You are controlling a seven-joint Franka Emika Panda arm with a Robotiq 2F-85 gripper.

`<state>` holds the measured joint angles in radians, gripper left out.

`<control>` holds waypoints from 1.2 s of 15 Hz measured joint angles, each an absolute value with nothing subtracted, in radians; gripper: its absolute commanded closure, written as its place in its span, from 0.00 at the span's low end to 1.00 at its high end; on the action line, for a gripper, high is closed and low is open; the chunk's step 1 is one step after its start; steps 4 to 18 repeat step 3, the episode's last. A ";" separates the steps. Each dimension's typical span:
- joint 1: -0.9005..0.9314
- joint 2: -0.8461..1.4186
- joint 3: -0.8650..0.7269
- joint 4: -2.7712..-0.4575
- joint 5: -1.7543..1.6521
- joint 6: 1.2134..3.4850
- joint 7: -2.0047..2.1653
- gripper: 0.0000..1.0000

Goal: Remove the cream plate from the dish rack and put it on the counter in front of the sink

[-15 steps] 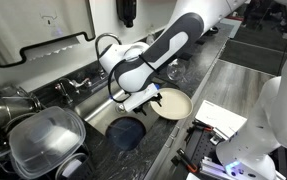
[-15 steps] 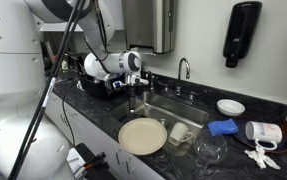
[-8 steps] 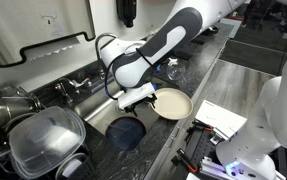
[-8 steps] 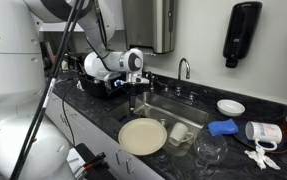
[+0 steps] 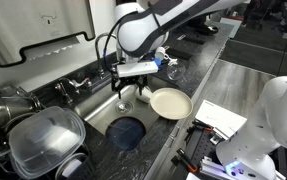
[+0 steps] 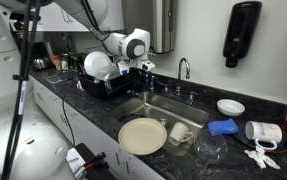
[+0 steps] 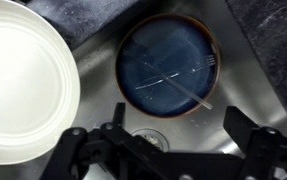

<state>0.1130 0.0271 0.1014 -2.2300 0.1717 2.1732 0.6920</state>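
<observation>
Smooth round cream plate flat on speckled counter; pincer wide, empty, above steel sink.

Black wall dispenser, white bowl

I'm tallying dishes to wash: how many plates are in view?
2. The cream plate lies on the counter before the sink; a blue plate lies in the sink; a small white bowl sits on the counter past the faucet. The rack may hide more.
</observation>
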 measured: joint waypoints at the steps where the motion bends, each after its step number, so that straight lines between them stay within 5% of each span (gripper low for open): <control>1: 0.112 -0.003 0.098 -2.237 0.195 2.189 0.648 0.00; 18: 0.111 -0.062 0.097 -2.253 0.224 2.216 0.582 0.00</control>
